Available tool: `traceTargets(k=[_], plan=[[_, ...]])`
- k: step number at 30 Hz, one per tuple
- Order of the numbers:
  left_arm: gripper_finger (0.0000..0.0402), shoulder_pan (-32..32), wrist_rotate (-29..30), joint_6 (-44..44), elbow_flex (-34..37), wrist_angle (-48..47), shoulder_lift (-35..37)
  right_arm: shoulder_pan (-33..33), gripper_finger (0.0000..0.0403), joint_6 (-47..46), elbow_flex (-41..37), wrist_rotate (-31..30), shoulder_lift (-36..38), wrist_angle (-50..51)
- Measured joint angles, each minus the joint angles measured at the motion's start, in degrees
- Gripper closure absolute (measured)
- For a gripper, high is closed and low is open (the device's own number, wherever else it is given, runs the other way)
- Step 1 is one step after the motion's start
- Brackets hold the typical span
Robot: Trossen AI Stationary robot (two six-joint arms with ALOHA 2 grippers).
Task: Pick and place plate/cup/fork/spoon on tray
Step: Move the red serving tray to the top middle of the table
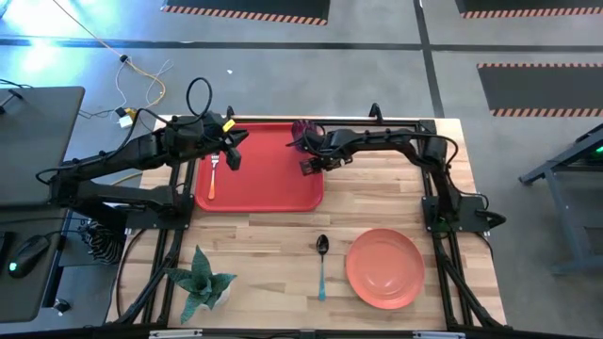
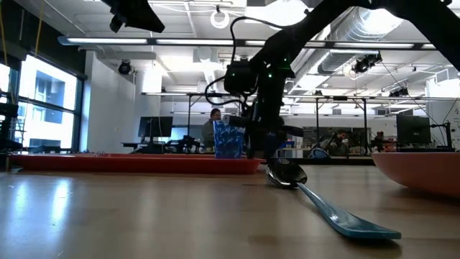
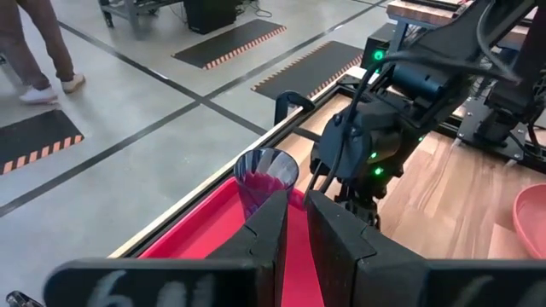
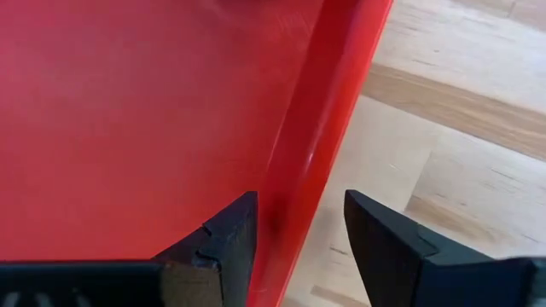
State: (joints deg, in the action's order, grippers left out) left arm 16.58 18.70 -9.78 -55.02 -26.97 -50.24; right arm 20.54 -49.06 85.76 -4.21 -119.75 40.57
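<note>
Red tray point(image 1: 264, 179) carries the fork point(image 1: 213, 175) and cup point(image 1: 301, 135); right claw point(image 1: 315, 166) is open astride its rim, left claw point(image 1: 233, 151) nearly closed, empty.

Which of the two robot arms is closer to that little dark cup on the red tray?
The right. The right gripper hovers over the tray's edge, right beside the cup, its jaws open and empty. The left gripper hangs over the fork, across the tray.

The right tool point(image 4: 299, 234) straddles the tray point(image 4: 128, 119) rim, fingers apart.
</note>
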Motion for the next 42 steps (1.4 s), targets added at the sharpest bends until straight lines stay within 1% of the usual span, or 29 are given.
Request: traceTargets(k=[6, 15, 19, 23, 36, 42], plan=[[0.0361, 0.00, 0.00, 0.00, 0.00, 0.00, 0.00, 0.38, 0.0242, -0.53, 0.00, 0.09, -1.02, -0.68], [0.0361, 0.00, -0.02, 0.00, 0.00, -0.16, 0.00, 0.48, 0.0318, -2.44, 0.00, 0.24, -1.02, -0.91], [0.0361, 0.00, -0.02, 0.38, 0.00, -0.16, 0.00, 0.48, 0.0336, -4.36, 0.02, 0.24, -1.02, -0.94], [0.0361, 0.00, -0.04, 3.37, 0.00, -0.16, 0.00, 0.49, 0.0337, -5.18, 0.04, 0.24, -1.02, -0.65], [0.0361, 0.00, -0.04, 3.66, 0.00, -0.16, 0.00, 0.50, 0.0337, -7.98, 0.15, -0.24, -0.93, 3.56], [0.0361, 0.00, -0.07, 5.95, 0.00, -0.18, 0.00, 0.48, 0.0337, -9.46, 0.17, -1.35, -0.84, 6.75]])
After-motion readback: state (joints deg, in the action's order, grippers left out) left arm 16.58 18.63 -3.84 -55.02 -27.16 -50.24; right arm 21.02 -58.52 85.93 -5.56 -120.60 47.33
